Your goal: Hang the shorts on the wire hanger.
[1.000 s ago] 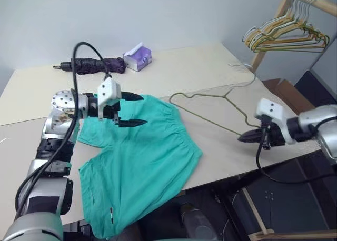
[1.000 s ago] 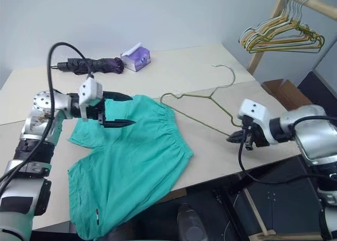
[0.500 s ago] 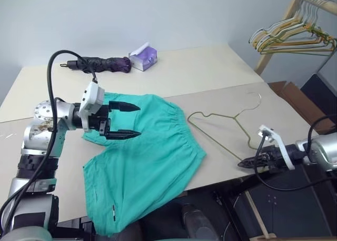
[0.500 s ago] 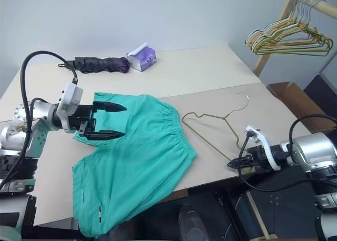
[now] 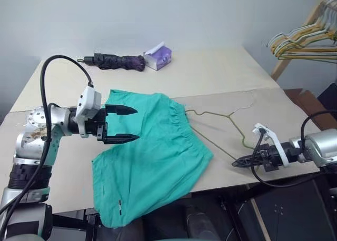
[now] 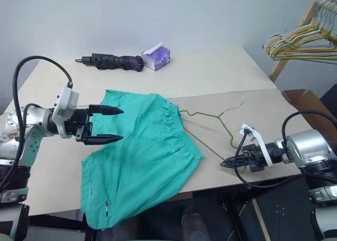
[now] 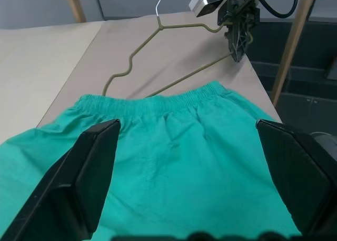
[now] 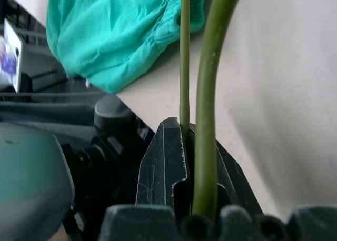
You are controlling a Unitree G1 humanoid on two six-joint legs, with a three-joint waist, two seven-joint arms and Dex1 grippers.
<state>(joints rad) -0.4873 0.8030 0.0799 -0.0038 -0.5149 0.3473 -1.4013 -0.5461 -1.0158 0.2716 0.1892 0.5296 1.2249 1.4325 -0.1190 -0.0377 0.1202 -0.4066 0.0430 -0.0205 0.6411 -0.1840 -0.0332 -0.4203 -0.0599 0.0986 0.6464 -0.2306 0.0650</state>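
The teal shorts (image 5: 152,157) lie spread on the table, one leg drooping over the front edge. My left gripper (image 5: 125,124) hovers open just above their left part, nothing between its fingers (image 7: 87,172). The olive wire hanger (image 5: 221,116) is held tilted, hook raised, to the right of the shorts. Its near end reaches the gathered waistband (image 7: 158,101). My right gripper (image 5: 238,162) is shut on the hanger's corner at the table's front edge, and the wire (image 8: 208,93) runs out between its closed fingers (image 8: 163,167).
A dark folded umbrella (image 5: 120,61) and a purple tissue box (image 5: 159,56) sit at the back of the table (image 5: 221,72). A bunch of coloured hangers (image 5: 303,41) hangs on a wooden rack at the far right. A cardboard box (image 5: 310,101) stands below it.
The camera has swung left. My right gripper has rolled and sunk to the table's front edge with the hanger still in it. My left gripper has drawn back a little over the shorts.
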